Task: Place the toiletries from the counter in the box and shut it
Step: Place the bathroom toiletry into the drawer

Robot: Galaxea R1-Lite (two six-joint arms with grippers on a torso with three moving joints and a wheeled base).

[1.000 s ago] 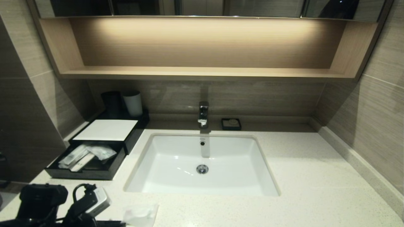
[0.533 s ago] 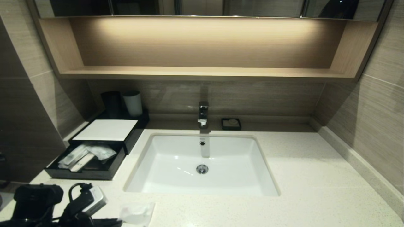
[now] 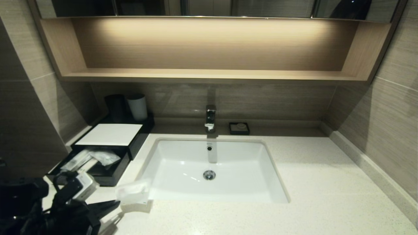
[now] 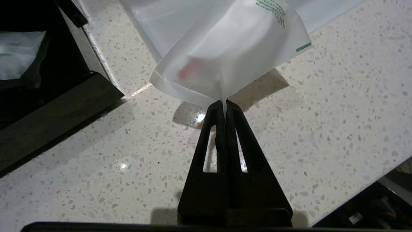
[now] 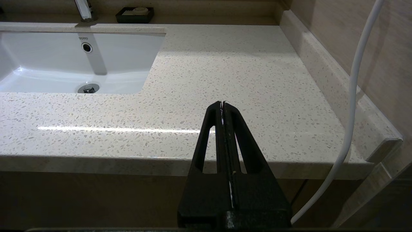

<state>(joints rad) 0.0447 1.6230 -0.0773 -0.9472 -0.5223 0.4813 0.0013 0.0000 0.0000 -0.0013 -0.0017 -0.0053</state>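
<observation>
Off-white speckled surface (image 3: pixel 310 182) with white sink (image 3: pixel 209 169) set in; bare on the right side. Black box (image 3: pixel 98 153) at far left, drawer pulled out toward near side, two packets (image 3: pixel 94 158) already inside. Left end effector (image 4: pixel 224 104) pinched shut on a clear packet (image 4: pixel 222 48), now lifted off the surface and carried farther, closer to the drawer than a second ago. Last packet, so drop next, then close. Right end effector (image 5: pixel 222 104) closed and empty, parked off the near right edge.

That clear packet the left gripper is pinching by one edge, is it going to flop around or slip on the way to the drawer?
Probably floppy: the packet is thin film, hanging loosely from the left gripper, pinched at one edge. It looks light, so it may sway. The smooth film could slip, given so little is clamped.
</observation>
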